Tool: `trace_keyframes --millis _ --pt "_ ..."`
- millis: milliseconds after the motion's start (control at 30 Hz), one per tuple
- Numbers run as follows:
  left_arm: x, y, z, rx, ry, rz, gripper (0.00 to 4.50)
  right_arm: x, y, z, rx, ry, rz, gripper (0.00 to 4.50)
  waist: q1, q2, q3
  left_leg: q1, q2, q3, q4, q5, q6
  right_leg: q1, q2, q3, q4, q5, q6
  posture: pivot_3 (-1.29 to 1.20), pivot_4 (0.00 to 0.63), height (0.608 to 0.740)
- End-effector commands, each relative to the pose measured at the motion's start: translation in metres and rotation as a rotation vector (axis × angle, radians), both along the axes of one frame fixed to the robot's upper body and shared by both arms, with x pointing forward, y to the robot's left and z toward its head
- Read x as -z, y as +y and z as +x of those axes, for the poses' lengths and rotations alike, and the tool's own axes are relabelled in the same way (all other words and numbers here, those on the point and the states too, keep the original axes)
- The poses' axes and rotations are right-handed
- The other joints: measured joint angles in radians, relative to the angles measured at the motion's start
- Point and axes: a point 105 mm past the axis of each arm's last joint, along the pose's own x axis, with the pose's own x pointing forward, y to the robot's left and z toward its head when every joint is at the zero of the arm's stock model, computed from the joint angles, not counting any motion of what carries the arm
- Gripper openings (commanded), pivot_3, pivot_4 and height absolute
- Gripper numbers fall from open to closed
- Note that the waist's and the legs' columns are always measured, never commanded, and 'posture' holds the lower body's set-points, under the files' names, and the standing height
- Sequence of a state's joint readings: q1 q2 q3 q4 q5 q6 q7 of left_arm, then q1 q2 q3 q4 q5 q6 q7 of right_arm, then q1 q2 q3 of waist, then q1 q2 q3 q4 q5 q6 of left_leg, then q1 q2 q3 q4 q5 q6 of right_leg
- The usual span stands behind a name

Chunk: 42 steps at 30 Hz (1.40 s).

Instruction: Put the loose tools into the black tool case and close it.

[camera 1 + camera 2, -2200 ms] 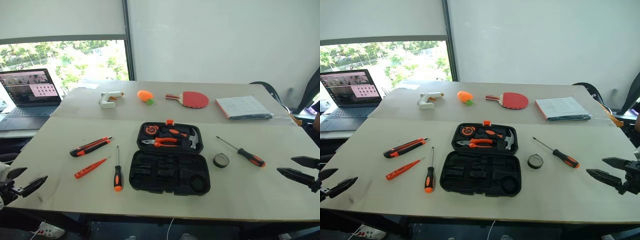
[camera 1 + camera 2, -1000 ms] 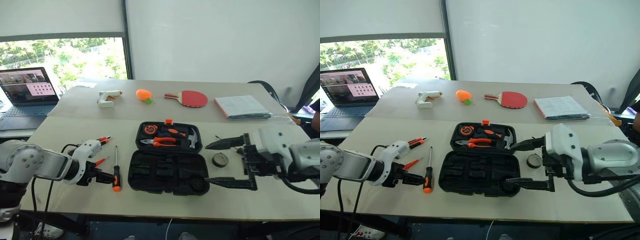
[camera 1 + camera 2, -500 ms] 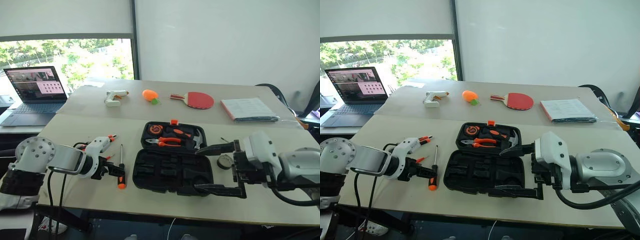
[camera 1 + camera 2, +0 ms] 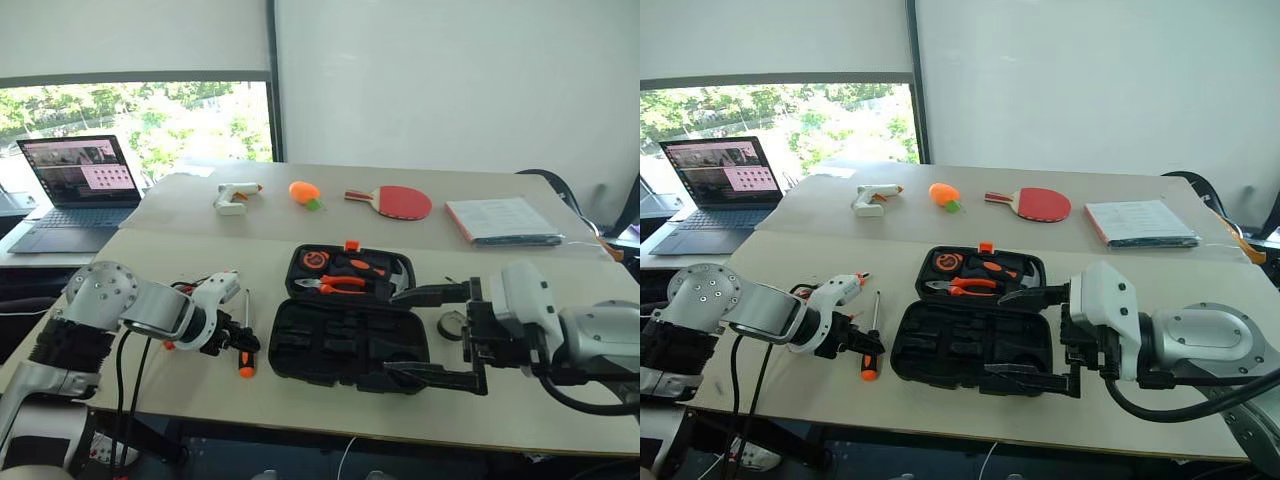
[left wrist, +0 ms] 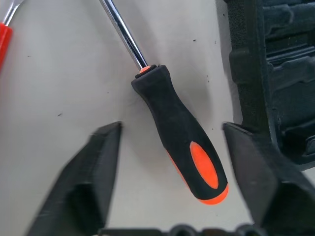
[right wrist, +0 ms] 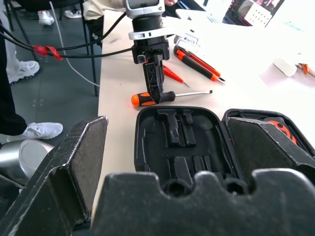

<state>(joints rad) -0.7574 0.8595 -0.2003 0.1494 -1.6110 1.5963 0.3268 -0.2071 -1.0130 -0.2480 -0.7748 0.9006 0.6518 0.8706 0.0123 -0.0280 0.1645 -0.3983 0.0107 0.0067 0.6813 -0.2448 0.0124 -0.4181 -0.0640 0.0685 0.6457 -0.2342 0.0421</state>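
The black tool case (image 4: 350,345) lies open in the middle of the table, its lid (image 4: 352,272) holding pliers, a hammer and a tape measure. A black-and-orange screwdriver (image 5: 179,135) lies left of it. My left gripper (image 4: 242,350) points down over its handle, open, one finger (image 5: 98,167) on each side and neither touching it. The utility knife (image 6: 197,61) and orange tester screwdriver (image 6: 172,73) lie just beyond. My right gripper (image 4: 390,333) hovers wide open over the case's right half. The tape roll (image 4: 452,325) peeks out behind it.
An open laptop stands on a separate desk at the left; on the far table stand a white glue gun (image 4: 235,197), an orange object (image 4: 303,191), a red paddle (image 4: 395,202) and a stack of papers (image 4: 505,220). The table's front edge (image 4: 300,425) runs close below both grippers.
Both arms came in from the table's sides. In the last second the left gripper closed in on the screwdriver handle and its fingers narrowed. The right gripper stayed put; the camera shifted.
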Motion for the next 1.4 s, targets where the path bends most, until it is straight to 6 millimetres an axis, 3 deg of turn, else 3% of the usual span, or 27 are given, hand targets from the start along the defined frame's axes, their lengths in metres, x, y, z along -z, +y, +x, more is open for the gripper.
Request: trace_keyframes --millis 33,100,133,300,467,667,833,967,1067,1267,1400 --pt "0.018 -0.009 -0.012 0.047 0.108 -0.023 1.60 -0.011 0.001 -0.004 -0.002 -0.036 0.024 4.50 -0.001 0.000 0.000 0.000 0.000 0.000 0.000 0.000 0.000 0.000 0.000 0.000 0.000 0.000 0.000 0.00 0.150 0.740" --pt "0.019 -0.007 -0.011 0.037 0.112 -0.019 0.86 -0.013 0.001 -0.004 0.001 -0.035 0.035 4.50 -0.003 0.000 0.000 0.000 0.000 0.000 0.000 0.000 0.000 0.000 0.000 0.000 0.000 0.000 0.000 0.00 0.150 0.740" --pt "0.019 -0.006 -0.011 0.034 0.113 -0.017 0.77 -0.013 0.001 -0.004 0.002 -0.035 0.038 4.50 -0.004 0.000 0.000 -0.001 0.000 0.000 0.000 0.000 0.000 -0.001 0.000 0.000 0.000 0.000 0.000 0.00 0.150 0.740" --pt "0.015 0.006 -0.007 0.001 0.098 0.013 0.74 -0.012 0.002 -0.004 0.007 -0.032 0.041 4.50 -0.006 0.000 0.000 -0.001 0.000 0.000 0.000 0.000 0.000 -0.001 0.000 0.000 0.000 0.000 0.000 0.00 0.150 0.740" --pt "-0.002 0.023 0.008 -0.033 0.014 0.082 0.73 -0.012 0.001 -0.002 0.010 -0.028 0.048 4.50 -0.012 0.000 0.000 -0.001 0.001 0.000 -0.001 0.000 0.000 -0.001 0.002 0.000 -0.001 0.000 0.000 0.00 0.150 0.740" --pt "-0.048 0.024 0.032 -0.005 -0.151 0.068 0.73 -0.011 0.000 -0.002 0.012 -0.020 0.048 4.50 -0.028 -0.007 0.004 -0.003 0.002 0.003 -0.001 0.001 -0.002 -0.004 0.005 -0.001 0.000 0.000 -0.003 0.00 0.150 0.740" --pt "-0.087 0.044 0.067 0.054 -0.452 0.248 0.73 -0.013 -0.002 -0.002 0.018 -0.017 0.050 4.50 -0.028 -0.007 0.004 -0.007 0.002 0.004 -0.002 0.001 -0.002 -0.006 0.005 -0.002 -0.003 0.000 -0.002 0.00 0.150 0.740" --pt "-0.120 0.001 0.081 0.435 -0.671 0.216 0.73 -0.013 -0.004 0.000 0.028 -0.009 0.050 4.50 -0.013 -0.008 0.005 -0.010 0.002 0.004 -0.002 0.001 -0.002 -0.007 0.004 -0.003 -0.005 0.000 -0.002 0.00 0.150 0.740" --pt "-0.125 -0.038 0.074 0.834 -0.732 0.213 0.73 -0.010 -0.009 0.005 0.052 0.001 0.047 4.50 0.002 -0.009 0.005 -0.012 0.001 0.005 0.000 0.001 -0.002 -0.006 0.004 -0.004 -0.008 0.000 -0.002 0.00 0.150 0.740" --pt "-0.106 -0.081 0.071 1.220 -0.731 0.208 0.73 0.004 -0.031 0.019 0.209 0.020 0.024 4.50 -0.001 -0.009 0.005 -0.017 0.002 0.004 0.001 0.000 0.001 -0.006 0.005 -0.004 -0.013 0.001 0.000 0.00 0.150 0.740" --pt "-0.085 -0.090 0.066 1.368 -0.677 0.233 0.73 0.016 -0.052 0.020 0.321 0.036 0.003 4.50 -0.007 -0.009 0.005 -0.019 0.002 0.004 0.002 -0.002 0.003 -0.007 0.005 -0.003 -0.014 0.002 0.001 0.00 0.150 0.740"
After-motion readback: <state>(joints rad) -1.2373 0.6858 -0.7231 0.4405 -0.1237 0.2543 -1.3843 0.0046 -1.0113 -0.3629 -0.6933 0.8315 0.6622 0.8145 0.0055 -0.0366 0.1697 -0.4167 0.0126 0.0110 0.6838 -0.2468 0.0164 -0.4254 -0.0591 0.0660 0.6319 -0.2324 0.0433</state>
